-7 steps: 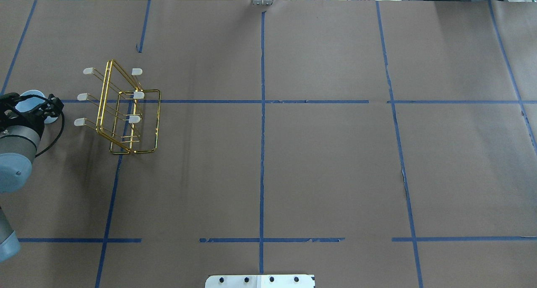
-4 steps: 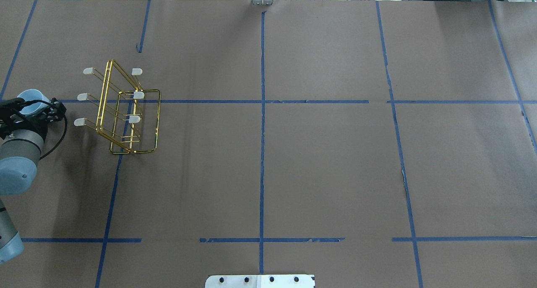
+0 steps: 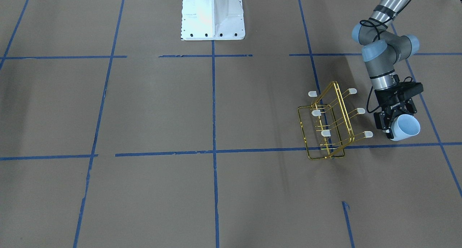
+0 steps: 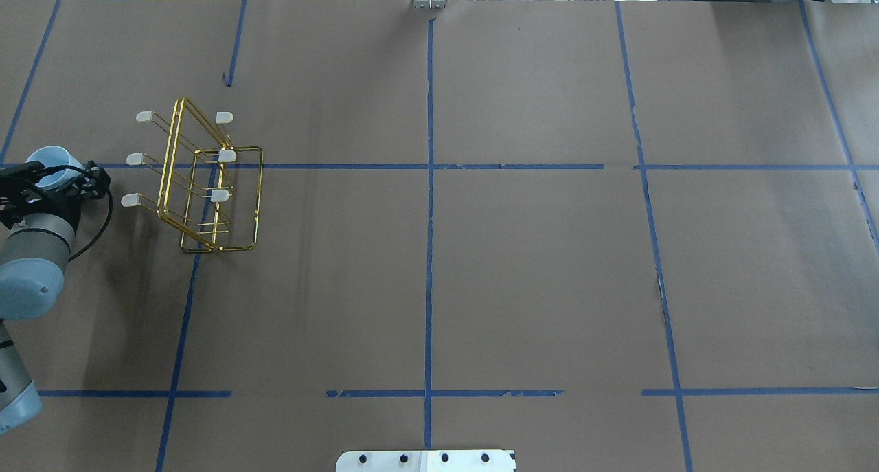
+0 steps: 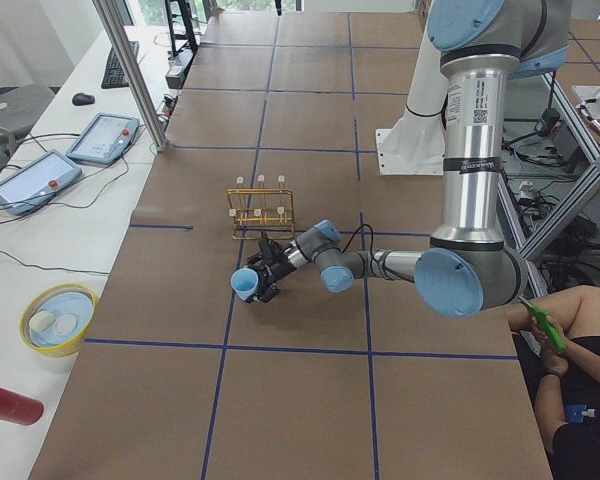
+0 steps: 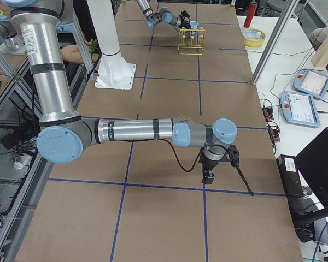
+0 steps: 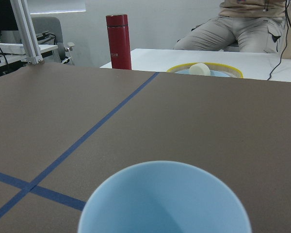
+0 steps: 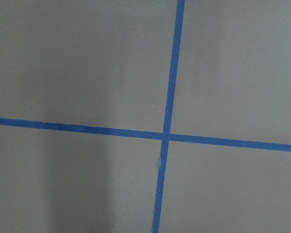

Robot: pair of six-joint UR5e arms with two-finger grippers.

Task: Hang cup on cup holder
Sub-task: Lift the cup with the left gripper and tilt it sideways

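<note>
My left gripper (image 3: 395, 118) is open around the pale blue cup (image 3: 406, 128). The cup fills the bottom of the left wrist view (image 7: 165, 199) and shows in the overhead view (image 4: 51, 160). The gold wire cup holder (image 3: 329, 122) stands upright on the table beside the cup, a short gap away; its capped prongs are empty. In the overhead view the cup holder (image 4: 206, 183) is right of the left gripper (image 4: 53, 180). My right gripper (image 6: 206, 177) hangs over bare table far away; I cannot tell if it is open.
The white robot base (image 3: 213, 13) stands at the table's robot side. A yellow bowl (image 7: 203, 70) and a red bottle (image 7: 119, 42) sit on a white side table beyond the brown table's edge. A seated person (image 5: 570, 340) is near the robot.
The left wrist has lowered slightly around the cup. The cup's lower part no longer shows beside the gripper. The cup holder has not moved.
</note>
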